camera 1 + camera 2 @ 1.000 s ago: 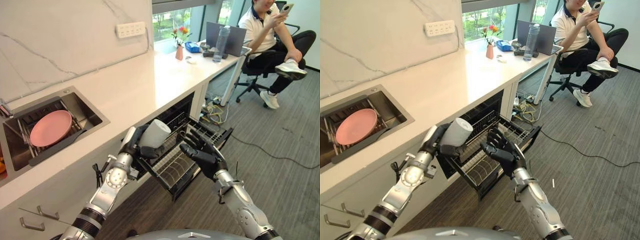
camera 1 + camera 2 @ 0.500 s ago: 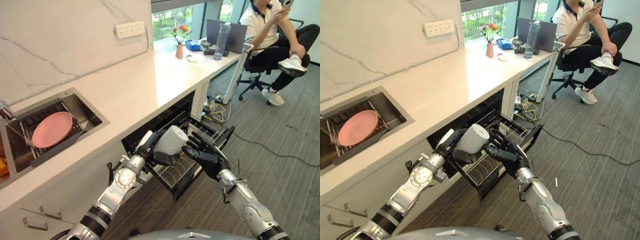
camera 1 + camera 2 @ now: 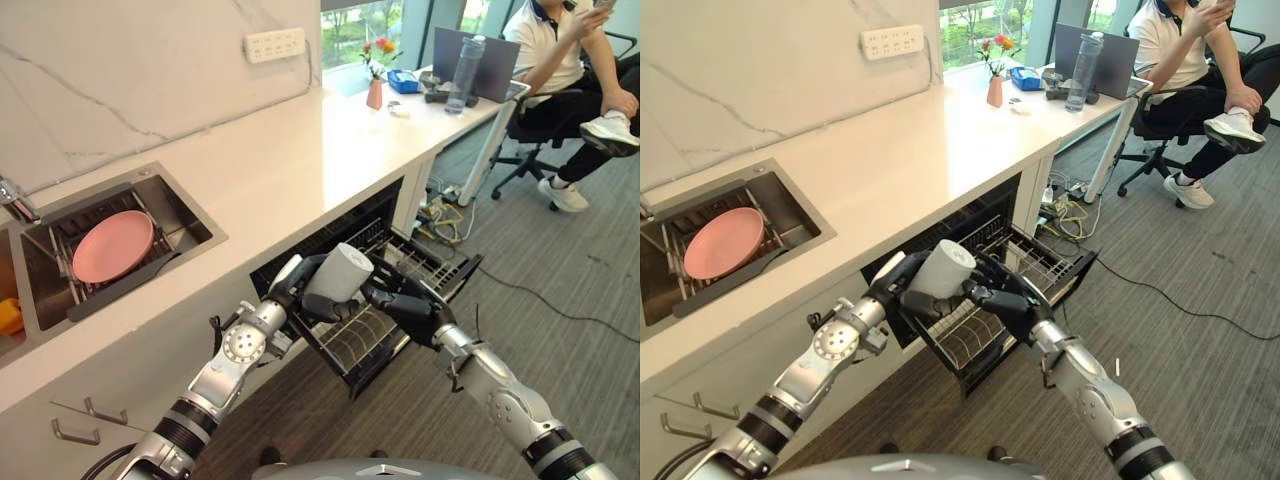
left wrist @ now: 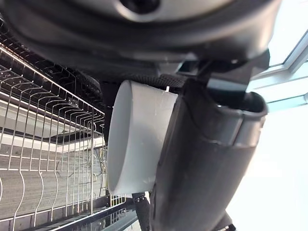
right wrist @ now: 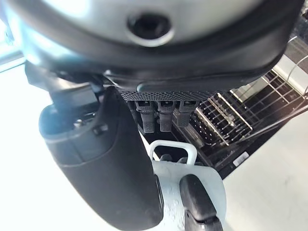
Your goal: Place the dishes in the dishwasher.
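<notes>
Vs a sec ago, left hand (image 3: 300,290) has carried the white mug (image 3: 338,273) to the right over the pulled-out dishwasher rack (image 3: 385,335), fingers curled round it. Right hand (image 3: 405,305) now touches the mug, fingers loosely spread. Mug tilted, base up-right. Pink plate (image 3: 112,245) in sink (image 3: 190,215) at the white tabletop's (image 3: 290,150) left end; person (image 3: 570,60) seated far right.

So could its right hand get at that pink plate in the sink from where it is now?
Probably not as things stand. The right hand is down by the white mug, over the pulled-out dishwasher rack. The pink plate lies in the sink, far to the robot's left, beyond the left hand.
</notes>
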Motion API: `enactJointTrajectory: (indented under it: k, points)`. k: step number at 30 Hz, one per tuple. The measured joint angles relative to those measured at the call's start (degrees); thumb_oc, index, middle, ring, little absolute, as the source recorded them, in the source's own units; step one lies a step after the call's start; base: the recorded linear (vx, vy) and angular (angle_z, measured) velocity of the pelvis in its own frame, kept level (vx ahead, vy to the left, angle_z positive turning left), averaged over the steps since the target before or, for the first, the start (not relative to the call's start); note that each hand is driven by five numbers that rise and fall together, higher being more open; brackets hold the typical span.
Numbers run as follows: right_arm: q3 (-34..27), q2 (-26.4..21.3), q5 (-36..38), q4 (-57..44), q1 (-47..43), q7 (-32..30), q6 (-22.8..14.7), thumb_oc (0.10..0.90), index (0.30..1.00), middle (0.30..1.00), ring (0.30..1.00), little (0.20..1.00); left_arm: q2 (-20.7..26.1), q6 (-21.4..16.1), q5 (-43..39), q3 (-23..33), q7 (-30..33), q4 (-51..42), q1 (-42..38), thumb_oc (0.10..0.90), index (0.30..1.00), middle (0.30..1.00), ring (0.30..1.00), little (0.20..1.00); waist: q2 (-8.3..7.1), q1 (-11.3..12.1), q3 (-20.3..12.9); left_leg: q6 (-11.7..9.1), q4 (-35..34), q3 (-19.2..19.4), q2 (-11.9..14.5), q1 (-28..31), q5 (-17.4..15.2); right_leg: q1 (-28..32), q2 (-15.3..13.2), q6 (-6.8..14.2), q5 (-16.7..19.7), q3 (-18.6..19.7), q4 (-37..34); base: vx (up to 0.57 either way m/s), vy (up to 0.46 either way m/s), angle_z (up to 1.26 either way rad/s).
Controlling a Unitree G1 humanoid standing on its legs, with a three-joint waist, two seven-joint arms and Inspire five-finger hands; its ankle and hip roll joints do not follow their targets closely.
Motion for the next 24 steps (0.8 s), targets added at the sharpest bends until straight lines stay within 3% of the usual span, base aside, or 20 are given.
enactJointTrajectory:
  k: [8, 12, 24]
  points:
    - [3.51, -1.15, 0.16, -0.1, -3.25, -0.25, 0.88, 0.8, 0.9, 0.9, 0.9, 0.9, 0.53, 0.19, 0.63, 0.75, -0.28, 1.34, -1.51, 0.4, 0.3, 0.3, 0.3, 0.3, -0.39, 1.21, 0.28, 0.17, -0.04, -0.96, -0.61, -0.53, 0.12, 0.04, -0.56, 0.0, -0.01, -0.84, 0.0, 0.0, 0.0, 0.05]
    - [5.92, -4.52, 0.17, -0.11, -6.17, 0.17, 2.12, 0.8, 0.9, 0.9, 0.9, 0.9, 1.19, 0.2, 0.77, 0.76, -0.77, 1.34, -1.5, 0.4, 0.3, 0.3, 0.3, 0.3, -1.28, 1.55, 0.93, 0.24, -0.03, -1.06, -0.64, -0.71, 0.17, -0.07, -0.6, 0.0, 0.0, -0.97, 0.0, 0.0, -0.003, 0.01]
    - [4.74, 0.62, 3.67, 0.31, -6.11, -1.89, 1.56, 0.8, 0.9, 0.9, 0.9, 0.9, 1.3, -1.08, 0.75, 2.38, 0.52, 1.32, -1.47, 0.4, 0.3, 0.3, 0.3, 0.3, -0.43, 1.76, 1.85, 0.25, -0.16, -1.1, -0.78, -0.86, 0.16, -0.24, -0.71, -0.01, 0.0, -0.93, -0.01, 0.0, 0.0, 0.0]
